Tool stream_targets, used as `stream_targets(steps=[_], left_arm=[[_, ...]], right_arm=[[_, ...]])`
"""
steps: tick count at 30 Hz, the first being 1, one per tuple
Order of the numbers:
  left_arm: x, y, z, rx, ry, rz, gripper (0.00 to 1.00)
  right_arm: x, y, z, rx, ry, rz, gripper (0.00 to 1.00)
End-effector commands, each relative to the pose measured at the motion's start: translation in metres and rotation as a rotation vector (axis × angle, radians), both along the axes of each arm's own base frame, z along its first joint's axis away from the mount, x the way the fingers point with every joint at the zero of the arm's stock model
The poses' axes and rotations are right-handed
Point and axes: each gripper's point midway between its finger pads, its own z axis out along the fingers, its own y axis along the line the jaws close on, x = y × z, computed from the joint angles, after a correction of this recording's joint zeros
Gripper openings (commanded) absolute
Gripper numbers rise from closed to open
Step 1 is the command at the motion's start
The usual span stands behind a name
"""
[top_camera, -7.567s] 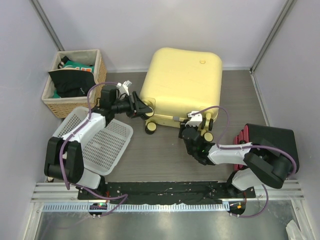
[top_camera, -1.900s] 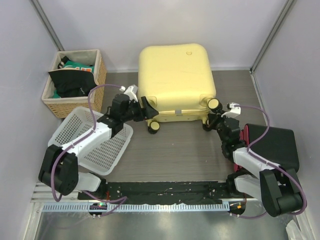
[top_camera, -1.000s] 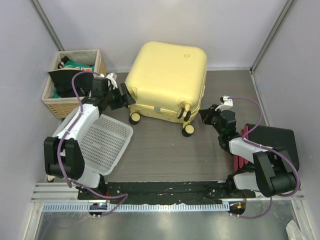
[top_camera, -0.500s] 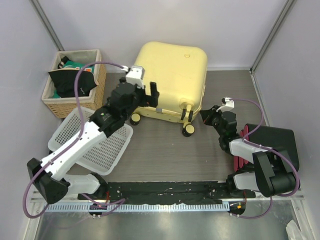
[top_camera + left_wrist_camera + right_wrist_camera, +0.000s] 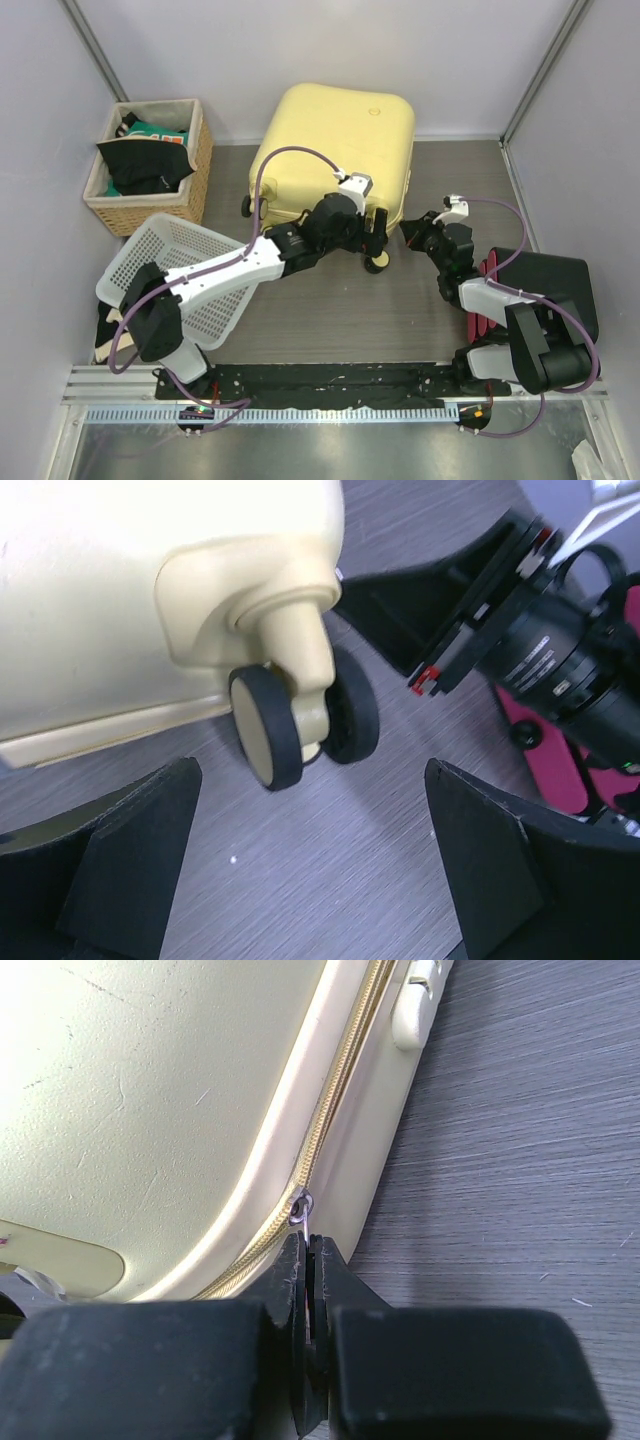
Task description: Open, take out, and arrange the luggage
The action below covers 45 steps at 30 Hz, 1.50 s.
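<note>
The pale-yellow luggage [image 5: 335,150] lies flat at the back of the table and is zipped shut. My left gripper [image 5: 377,238] is open at the suitcase's near right corner. In the left wrist view its fingers [image 5: 120,850] stand wide apart, just short of a cream-and-black caster wheel [image 5: 270,725] and touching nothing. My right gripper [image 5: 412,232] is at the suitcase's right edge. In the right wrist view it [image 5: 312,1260] is shut on the metal zipper pull [image 5: 302,1210] on the zip line of the shell [image 5: 150,1090].
A wicker basket [image 5: 150,165] of clothes stands at the back left. A white plastic basket [image 5: 190,280] lies tilted under my left arm. A black hard case with a red edge [image 5: 545,285] sits at the right. Walls close in the back and both sides.
The suitcase turned counter-clockwise earlier. My left arm has swung from the suitcase's left side across to its near right wheel. The right gripper has stayed at the suitcase's right edge for the last second.
</note>
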Motion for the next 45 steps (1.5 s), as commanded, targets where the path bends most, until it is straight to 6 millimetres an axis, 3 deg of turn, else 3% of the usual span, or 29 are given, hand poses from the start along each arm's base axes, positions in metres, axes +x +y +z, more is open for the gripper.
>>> stream_targets(steps=[1, 10, 11, 13, 14, 16, 17, 18, 19, 21, 22, 23, 25, 26, 27, 29, 30, 33, 34, 36, 38, 40, 45], left_arm=[[0.011, -0.028, 0.032, -0.148, -0.031, 0.009, 1.00], [0.024, -0.046, 0.001, -0.068, -0.003, 0.006, 1.00], [0.023, -0.048, 0.000, -0.065, 0.001, -0.012, 0.95], [0.022, -0.052, -0.004, -0.059, 0.003, -0.035, 0.77], [0.019, -0.054, -0.004, -0.064, 0.005, -0.048, 0.52], [0.018, -0.051, -0.009, -0.051, 0.008, -0.048, 0.27], [0.018, -0.048, -0.009, -0.047, 0.004, -0.046, 0.05], [0.017, -0.044, -0.010, -0.041, -0.001, -0.039, 0.00], [0.015, -0.038, -0.021, -0.021, 0.011, -0.033, 0.00], [0.011, -0.029, -0.013, -0.039, -0.012, -0.022, 0.00], [0.007, -0.018, -0.028, -0.010, 0.003, -0.012, 0.00], [0.005, -0.011, -0.021, -0.021, -0.013, 0.000, 0.00], [0.002, 0.005, -0.024, -0.002, -0.022, 0.034, 0.00], [-0.004, 0.017, -0.041, 0.034, -0.004, 0.043, 0.00], [-0.008, 0.024, -0.033, 0.019, -0.018, 0.049, 0.00], [-0.013, 0.040, -0.046, 0.058, -0.009, 0.068, 0.00], [-0.015, 0.047, -0.039, 0.053, -0.023, 0.076, 0.00], [-0.019, 0.073, -0.048, 0.107, -0.028, 0.121, 0.00], [-0.021, 0.080, -0.038, 0.092, -0.048, 0.131, 0.00], [-0.020, 0.100, -0.040, 0.114, -0.056, 0.171, 0.00], [-0.020, 0.118, -0.029, 0.109, -0.077, 0.202, 0.00], [-0.013, 0.142, -0.032, 0.119, -0.076, 0.252, 0.00], [0.012, 0.195, -0.013, 0.029, -0.075, 0.350, 0.00]], right_arm=[[-0.003, -0.035, -0.023, -0.059, 0.066, -0.148, 0.01], [-0.003, -0.034, -0.023, -0.055, 0.067, -0.143, 0.01], [-0.004, -0.034, -0.023, -0.055, 0.070, -0.143, 0.01], [-0.004, -0.034, -0.024, -0.059, 0.074, -0.145, 0.01], [-0.004, -0.035, -0.024, -0.062, 0.073, -0.146, 0.01], [-0.003, -0.037, -0.022, -0.070, 0.072, -0.158, 0.01], [-0.003, -0.038, -0.022, -0.076, 0.074, -0.161, 0.01], [-0.003, -0.039, -0.021, -0.079, 0.072, -0.168, 0.01], [-0.002, -0.043, -0.020, -0.086, 0.068, -0.182, 0.01], [-0.001, -0.047, -0.018, -0.093, 0.070, -0.209, 0.01], [0.000, -0.052, -0.017, -0.101, 0.072, -0.237, 0.01], [-0.001, -0.055, -0.019, -0.108, 0.086, -0.250, 0.01], [-0.001, -0.063, -0.019, -0.129, 0.096, -0.291, 0.01], [0.000, -0.064, -0.018, -0.128, 0.096, -0.302, 0.01], [0.001, -0.065, -0.017, -0.127, 0.094, -0.309, 0.01], [0.003, -0.068, -0.017, -0.133, 0.099, -0.328, 0.01], [0.006, -0.069, -0.014, -0.134, 0.098, -0.334, 0.01], [0.011, -0.076, -0.013, -0.152, 0.113, -0.371, 0.01], [0.011, -0.078, -0.014, -0.159, 0.121, -0.382, 0.01], [0.014, -0.082, -0.010, -0.166, 0.116, -0.409, 0.01], [0.015, -0.085, -0.010, -0.178, 0.120, -0.425, 0.01], [0.018, -0.090, -0.010, -0.190, 0.128, -0.450, 0.01], [0.024, -0.098, -0.005, -0.196, 0.121, -0.482, 0.01]])
